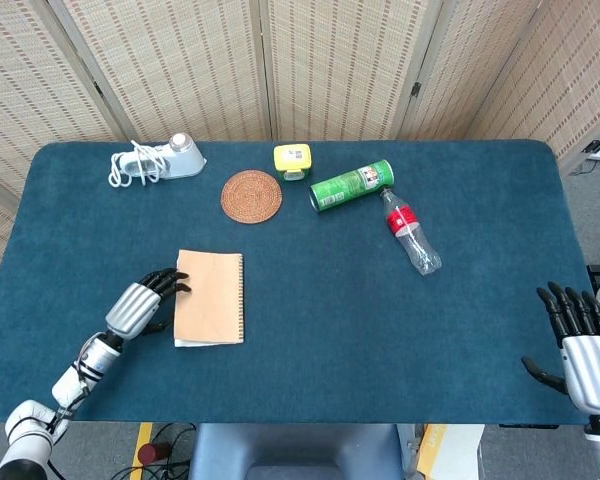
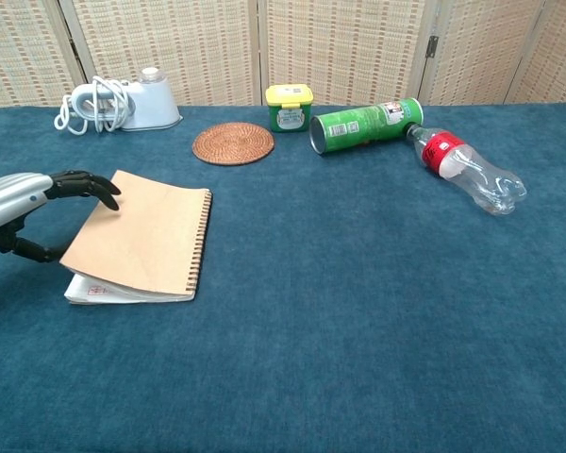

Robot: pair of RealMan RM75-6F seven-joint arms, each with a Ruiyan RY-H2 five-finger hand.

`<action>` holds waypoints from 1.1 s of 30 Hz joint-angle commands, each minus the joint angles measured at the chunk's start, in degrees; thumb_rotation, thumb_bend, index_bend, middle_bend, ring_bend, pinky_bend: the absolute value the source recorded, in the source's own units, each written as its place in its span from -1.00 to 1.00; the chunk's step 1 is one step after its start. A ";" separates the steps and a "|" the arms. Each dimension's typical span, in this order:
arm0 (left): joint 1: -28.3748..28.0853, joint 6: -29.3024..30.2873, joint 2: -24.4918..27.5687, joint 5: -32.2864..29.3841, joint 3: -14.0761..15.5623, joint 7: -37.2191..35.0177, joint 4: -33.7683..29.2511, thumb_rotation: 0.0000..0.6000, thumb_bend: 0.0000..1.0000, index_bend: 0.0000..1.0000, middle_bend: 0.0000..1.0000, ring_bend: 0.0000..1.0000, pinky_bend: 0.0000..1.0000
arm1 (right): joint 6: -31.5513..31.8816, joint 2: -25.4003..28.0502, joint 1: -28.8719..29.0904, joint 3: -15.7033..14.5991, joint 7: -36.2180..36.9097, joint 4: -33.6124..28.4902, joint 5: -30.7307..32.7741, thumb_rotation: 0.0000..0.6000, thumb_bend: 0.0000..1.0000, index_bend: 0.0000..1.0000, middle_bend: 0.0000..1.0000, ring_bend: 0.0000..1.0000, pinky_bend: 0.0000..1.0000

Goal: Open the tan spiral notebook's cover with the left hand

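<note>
Right hand [image 1: 585,345] at the near right edge of the surface [image 1: 380,330], fingers spread and apart, holding nothing, well clear of everything.

Left hand [image 1: 140,305] near left, dark fingertips [image 2: 99,187] on the free left edge of the tan spiral notebook [image 1: 210,310]. Thumb sits lower, beside that edge; can't tell if it's actually under the cover. Looks like a touch or a light pinch on the cover edge.

Notebook lies left of centre on the blue surface. Long axis runs near-to-far, spiral binding [image 2: 201,241] along the right side, free edge facing the left hand. In the chest view the cover [image 2: 141,241] is lifted slightly on the left side, white pages [image 2: 99,293] showing underneath at the near left corner.

Further back: clear plastic bottle [image 1: 410,235] with red label, lying down. Green can [image 1: 352,186] on its side, touching the bottle's cap end. Round woven coaster [image 1: 251,196] flat. Yellow-lidded jar [image 1: 292,161] upright just beyond. White device with coiled cable [image 1: 158,160] at the far left.
</note>
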 commanded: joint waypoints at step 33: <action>-2.10 10.81 9.83 2.37 1.49 4.01 -10.61 1.00 0.48 0.30 -0.66 -0.72 -0.52 | 0.85 -0.88 0.03 -0.14 1.65 1.34 -1.56 1.00 -0.59 -1.00 -0.87 -0.99 -0.98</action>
